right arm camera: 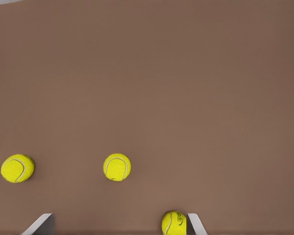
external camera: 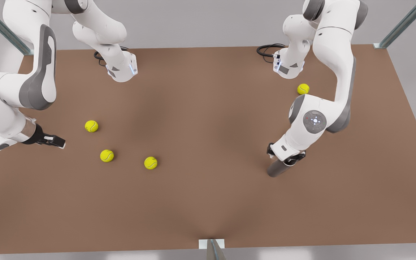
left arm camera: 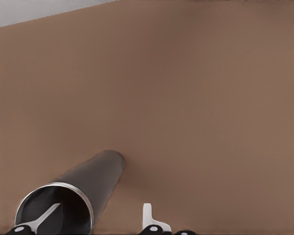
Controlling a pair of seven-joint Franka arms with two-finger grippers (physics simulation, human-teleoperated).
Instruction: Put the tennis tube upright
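One tube (external camera: pixel 277 168) about upright on table's (external camera: pixel 208 202) front-view right, rim up | left gripper (external camera: pixel 290 161) open around rim wall, one finger inside | light, rigid, slick; grip near rim | right gripper (external camera: pixel 60 141) spread, waiting near balls (external camera: pixel 91 126)

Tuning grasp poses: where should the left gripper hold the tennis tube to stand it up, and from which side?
Probably at the silver-rimmed open end. In the left wrist view the left gripper straddles the tennis tube wall there, one finger inside the mouth, one outside. The tube is about upright with its far end on the table, so that end can pivot.
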